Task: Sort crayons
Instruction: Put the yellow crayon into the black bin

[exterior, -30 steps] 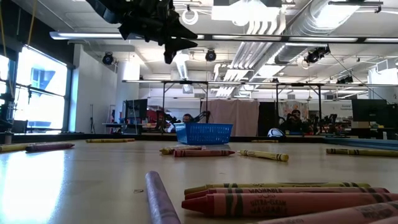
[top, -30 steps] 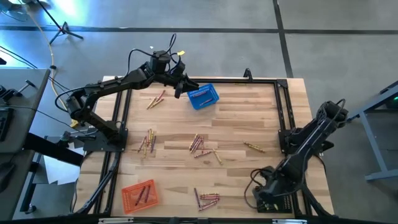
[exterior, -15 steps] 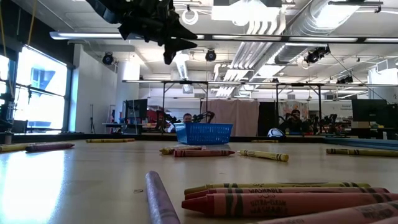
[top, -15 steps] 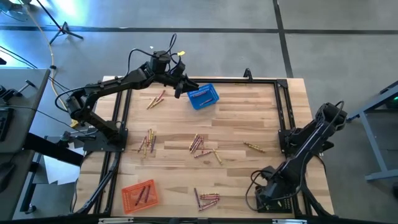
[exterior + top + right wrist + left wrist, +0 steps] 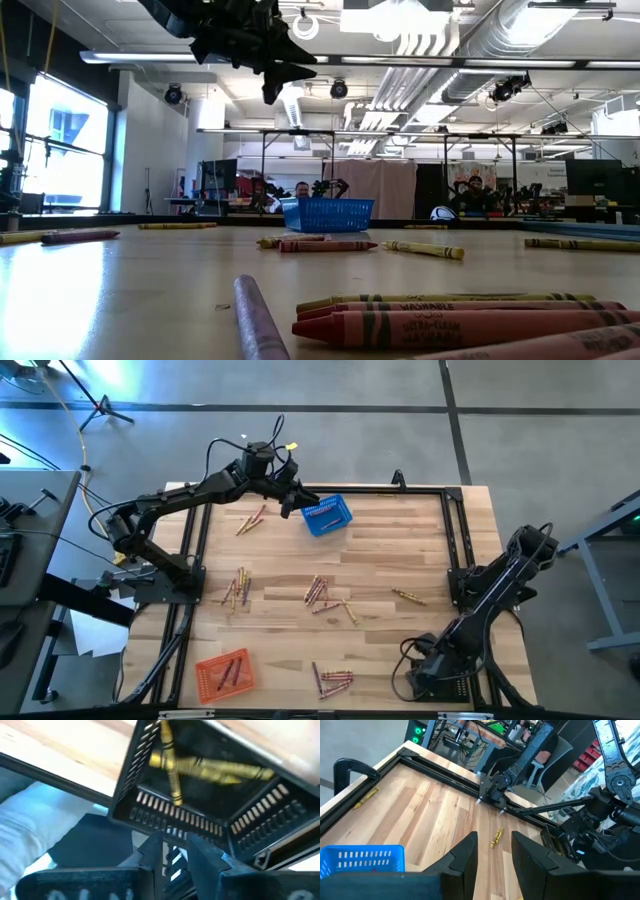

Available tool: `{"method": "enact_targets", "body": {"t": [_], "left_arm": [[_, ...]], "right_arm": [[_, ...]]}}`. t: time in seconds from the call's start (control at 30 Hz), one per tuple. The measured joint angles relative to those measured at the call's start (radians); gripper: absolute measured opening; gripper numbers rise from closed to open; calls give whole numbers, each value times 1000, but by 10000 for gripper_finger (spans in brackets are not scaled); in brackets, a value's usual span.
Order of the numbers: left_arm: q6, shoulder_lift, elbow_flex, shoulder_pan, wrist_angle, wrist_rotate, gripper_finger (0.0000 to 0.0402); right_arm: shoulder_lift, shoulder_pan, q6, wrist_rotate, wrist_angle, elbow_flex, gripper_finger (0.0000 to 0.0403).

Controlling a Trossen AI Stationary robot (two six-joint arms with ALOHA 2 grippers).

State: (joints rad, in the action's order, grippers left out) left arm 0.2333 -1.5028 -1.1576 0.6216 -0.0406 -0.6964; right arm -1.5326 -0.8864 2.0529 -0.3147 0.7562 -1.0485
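Crayons lie scattered in loose groups on the wooden table: near the far left (image 5: 250, 520), at the left (image 5: 238, 588), in the middle (image 5: 322, 592), two yellow at the right (image 5: 408, 597), and at the near edge (image 5: 335, 680). My left gripper (image 5: 493, 844) hangs open and empty above the blue basket (image 5: 326, 515), well clear of the table (image 5: 275, 75). My right gripper (image 5: 175, 842) stands open above the black basket (image 5: 200, 795) at the near right corner, with nothing between its fingers. Three yellow crayons (image 5: 210, 767) lie crossed inside that basket.
An orange basket (image 5: 223, 670) with a few crayons sits at the near left. A black metal frame (image 5: 455, 530) runs along the table's far, left and right sides. Bare wood lies between the crayon groups. People sit in the room beyond the table (image 5: 300, 190).
My right arm has sunk a little over the black basket at the near right corner. Nothing else has moved.
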Motion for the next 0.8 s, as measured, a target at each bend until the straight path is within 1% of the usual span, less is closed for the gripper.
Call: {"method": "enact_targets", "body": {"t": [0.1,0.2,0.27,0.37,0.5,0.6,0.67,0.8], "left_arm": [[0,0,0,0,0,0,103],[0,0,0,0,0,0,103],[0,0,0,0,0,0,103],[-1,0,0,0,0,0,103],[-2,0,0,0,0,0,103],[-2,0,0,0,0,0,103],[-2,0,0,0,0,0,103],[16,0,0,0,0,0,103]], "right_arm": [[1,9,33,0,-30,0,79],[2,42,36,0,-76,0,78],[2,75,26,2,-92,0,78],[2,141,-27,39,-79,0,78],[-8,255,-157,129,17,0,77],[-27,354,-284,185,61,0,77],[-50,425,-391,208,55,0,78],[-115,552,-618,200,-22,0,78]]}}
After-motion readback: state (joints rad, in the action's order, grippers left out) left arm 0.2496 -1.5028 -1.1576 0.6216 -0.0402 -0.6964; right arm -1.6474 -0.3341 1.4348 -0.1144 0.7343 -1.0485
